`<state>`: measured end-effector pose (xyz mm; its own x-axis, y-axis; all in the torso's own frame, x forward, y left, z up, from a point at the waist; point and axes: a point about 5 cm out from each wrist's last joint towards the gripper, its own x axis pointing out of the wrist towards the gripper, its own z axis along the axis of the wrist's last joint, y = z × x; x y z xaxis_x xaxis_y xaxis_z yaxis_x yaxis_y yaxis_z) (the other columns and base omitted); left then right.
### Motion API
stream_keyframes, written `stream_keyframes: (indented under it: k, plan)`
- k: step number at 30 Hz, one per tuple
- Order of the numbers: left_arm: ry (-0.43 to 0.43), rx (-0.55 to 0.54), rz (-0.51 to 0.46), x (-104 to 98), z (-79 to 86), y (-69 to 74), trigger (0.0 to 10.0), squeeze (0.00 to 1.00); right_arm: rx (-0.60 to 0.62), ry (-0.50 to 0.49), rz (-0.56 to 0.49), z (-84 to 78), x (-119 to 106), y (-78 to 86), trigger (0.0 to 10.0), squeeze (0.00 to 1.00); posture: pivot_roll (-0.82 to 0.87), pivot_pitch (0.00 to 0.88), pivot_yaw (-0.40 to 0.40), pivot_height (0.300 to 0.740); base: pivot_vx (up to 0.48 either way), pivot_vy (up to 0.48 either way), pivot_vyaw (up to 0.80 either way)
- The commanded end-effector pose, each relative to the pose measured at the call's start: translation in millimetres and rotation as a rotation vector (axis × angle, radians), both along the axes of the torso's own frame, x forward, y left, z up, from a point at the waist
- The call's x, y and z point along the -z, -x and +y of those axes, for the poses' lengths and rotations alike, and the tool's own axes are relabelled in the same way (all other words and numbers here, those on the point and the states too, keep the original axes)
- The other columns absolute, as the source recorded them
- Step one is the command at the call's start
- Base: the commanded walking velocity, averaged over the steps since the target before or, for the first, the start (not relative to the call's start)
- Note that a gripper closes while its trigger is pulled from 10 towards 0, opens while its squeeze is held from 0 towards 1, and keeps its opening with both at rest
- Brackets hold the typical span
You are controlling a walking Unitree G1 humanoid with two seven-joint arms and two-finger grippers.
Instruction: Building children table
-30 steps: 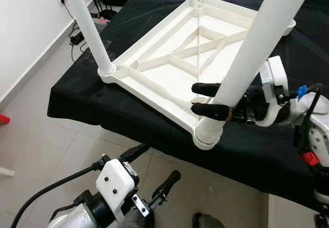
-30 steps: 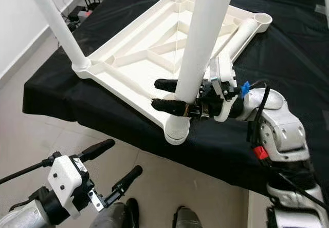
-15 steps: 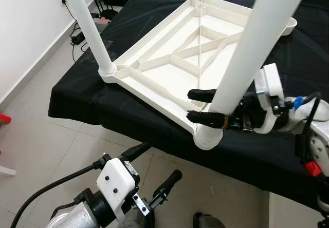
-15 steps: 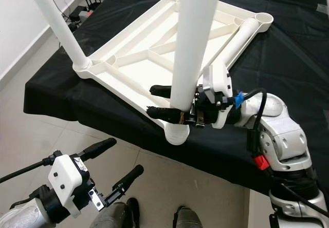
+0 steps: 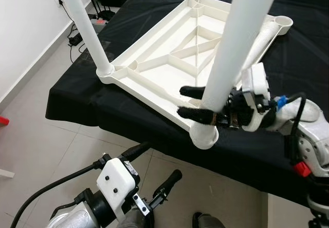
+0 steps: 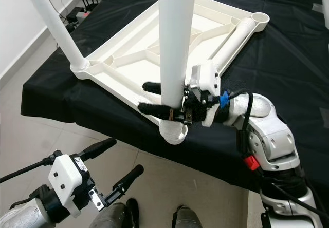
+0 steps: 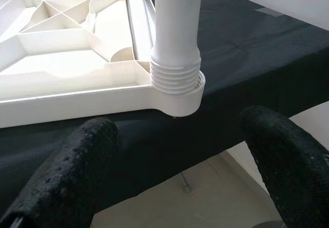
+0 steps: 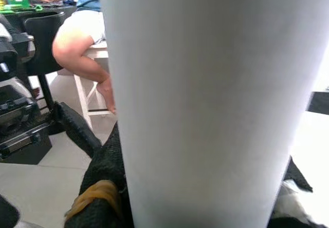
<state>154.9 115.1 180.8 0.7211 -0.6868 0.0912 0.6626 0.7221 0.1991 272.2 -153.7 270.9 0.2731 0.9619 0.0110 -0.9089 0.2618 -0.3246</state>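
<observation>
From the left eye view, the white table top (image 5: 169,58) lies upside down on a black cloth (image 5: 82,99) spread over a surface, with white legs standing up from its corners; the near leg (image 5: 234,48) rises from the near corner socket (image 5: 204,134), and the right gripper (image 5: 194,102) has its two black fingers clasped around that leg low down. The right eye view adds a loose leg (image 6: 232,38) lying flat along the frame's far-right edge. The left gripper (image 5: 154,174) hangs low over the tiled floor (image 5: 36,135), fingers spread apart. In the left wrist view, the two spread pads (image 7: 77,171) frame a threaded leg end seated in a corner socket (image 7: 177,92). In the right wrist view the leg (image 8: 216,99) looms close, with a seated person (image 8: 82,38) behind
</observation>
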Motion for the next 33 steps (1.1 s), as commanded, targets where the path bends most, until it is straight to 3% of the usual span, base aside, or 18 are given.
stream_keyframes:
  k: [1, 12, 33]
  plan:
    - [-0.011, -0.003, 0.032, 5.5, 0.9, 1.3, 10.0, 0.0, 0.016, 0.013, 0.019, 1.1, 6.4, -2.3, 10.0, 0.0, -0.02, 0.285, 0.026, 0.74, 0.0, 0.0, 0.0]
    - [-0.011, -0.002, 0.033, 6.0, 0.5, 1.7, 10.0, 0.0, 0.061, 0.007, 0.013, -3.8, 6.0, -6.1, 10.0, 0.0, -0.02, 0.279, 0.026, 0.74, 0.0, 0.0, 0.0]
    - [-0.012, -0.003, 0.03, 5.1, 1.1, 1.1, 10.0, 0.0, 0.01, 0.024, 0.088, -11.8, 12.5, 7.2, 10.0, 0.0, -0.03, 0.288, 0.028, 0.74, 0.0, 0.0, 0.0]
